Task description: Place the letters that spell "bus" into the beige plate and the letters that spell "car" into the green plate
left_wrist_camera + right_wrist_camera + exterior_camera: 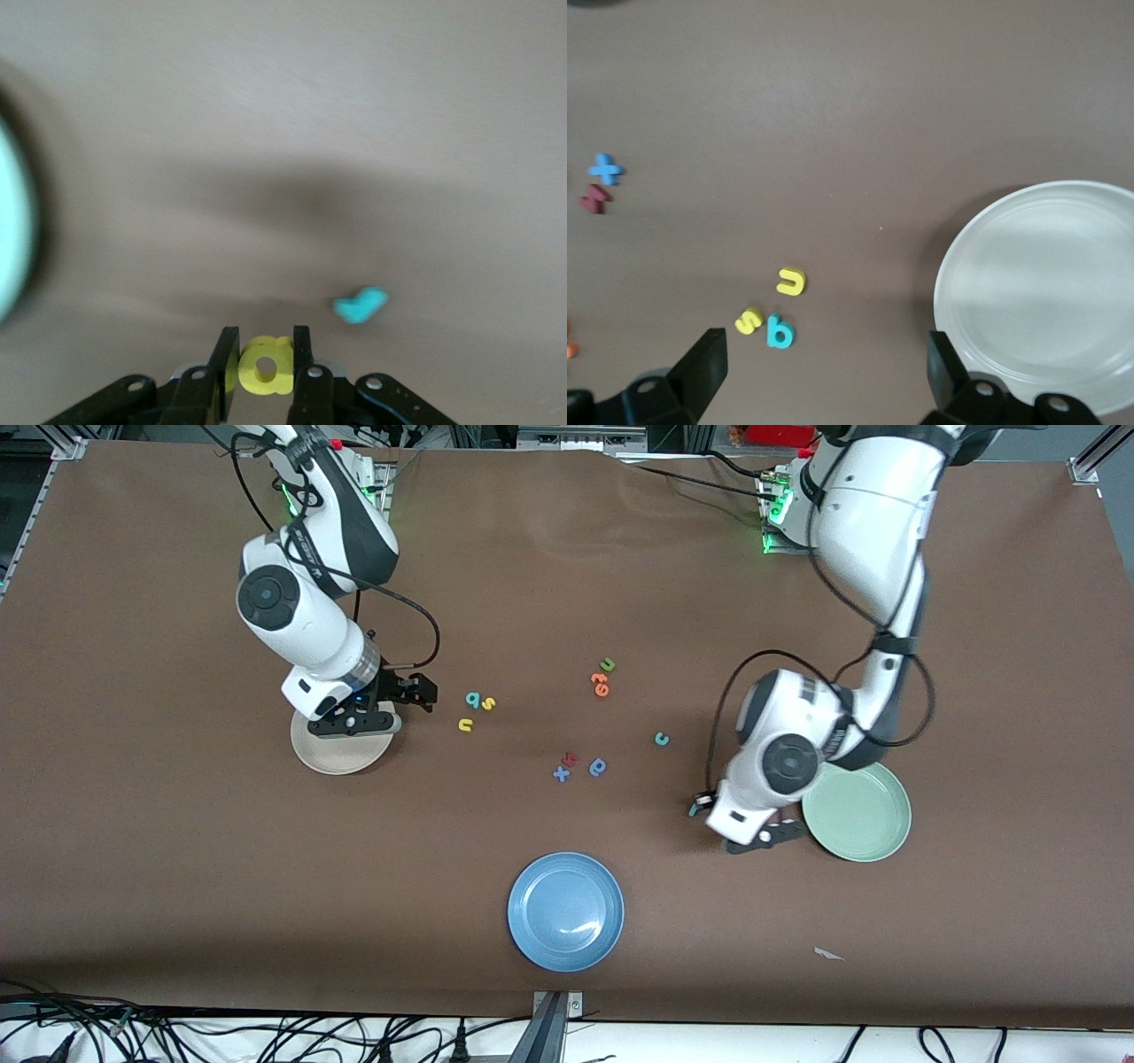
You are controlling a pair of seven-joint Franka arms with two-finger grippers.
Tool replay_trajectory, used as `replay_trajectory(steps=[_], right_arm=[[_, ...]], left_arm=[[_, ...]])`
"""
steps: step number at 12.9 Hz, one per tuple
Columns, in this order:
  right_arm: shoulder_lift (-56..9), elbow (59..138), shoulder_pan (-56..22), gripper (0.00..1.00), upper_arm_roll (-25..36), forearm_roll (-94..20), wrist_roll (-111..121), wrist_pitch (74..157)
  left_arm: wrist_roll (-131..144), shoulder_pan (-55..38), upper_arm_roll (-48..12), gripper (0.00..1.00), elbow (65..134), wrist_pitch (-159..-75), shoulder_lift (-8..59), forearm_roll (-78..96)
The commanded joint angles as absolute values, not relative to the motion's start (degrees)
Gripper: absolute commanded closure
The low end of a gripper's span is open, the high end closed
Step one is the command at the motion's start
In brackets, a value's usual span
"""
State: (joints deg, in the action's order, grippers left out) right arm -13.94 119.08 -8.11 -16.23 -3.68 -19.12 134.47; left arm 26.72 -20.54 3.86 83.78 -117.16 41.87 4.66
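My left gripper [266, 341] is shut on the yellow a [266, 365], low over the table beside the green plate [864, 815], whose rim shows in the left wrist view [12, 239]. The teal r [361, 305] lies on the table close by [695, 808]. The teal c [661, 739] lies farther from the front camera. My right gripper [824, 372] hangs open and empty by the beige plate [341, 757], at its rim [1045, 283]. The yellow u [791, 282], yellow s [749, 320] and teal b [780, 332] lie together next to that plate.
A blue plate [565, 911] sits near the front edge. A blue x [561, 774], a red letter [570, 759] and a blue round letter [598, 767] lie mid-table. A green u [608, 664] and orange letters [600, 684] lie farther back. A white scrap [828, 954] lies near the front.
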Motion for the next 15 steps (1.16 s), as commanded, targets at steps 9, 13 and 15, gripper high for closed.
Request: replay_trajectory(steps=[9, 13, 15], right_arm=[[-27.22, 117.17, -13.70, 0.00, -18.37, 10.95, -34.06, 144.57], [-31.82, 115.49, -15.64, 0.00, -18.11, 18.10, -42.63, 147.83], [-31.82, 115.40, -15.64, 0.01, -18.02, 18.11, -42.63, 147.83]], left_arm=[[-23.66, -6.15, 3.08, 0.00, 84.55, -114.96, 41.57, -5.37], [5.73, -12.90, 2.81, 0.00, 81.83, -116.79, 42.97, 10.19], [16.29, -17.29, 2.81, 0.00, 81.91, -121.27, 43.94, 10.46]])
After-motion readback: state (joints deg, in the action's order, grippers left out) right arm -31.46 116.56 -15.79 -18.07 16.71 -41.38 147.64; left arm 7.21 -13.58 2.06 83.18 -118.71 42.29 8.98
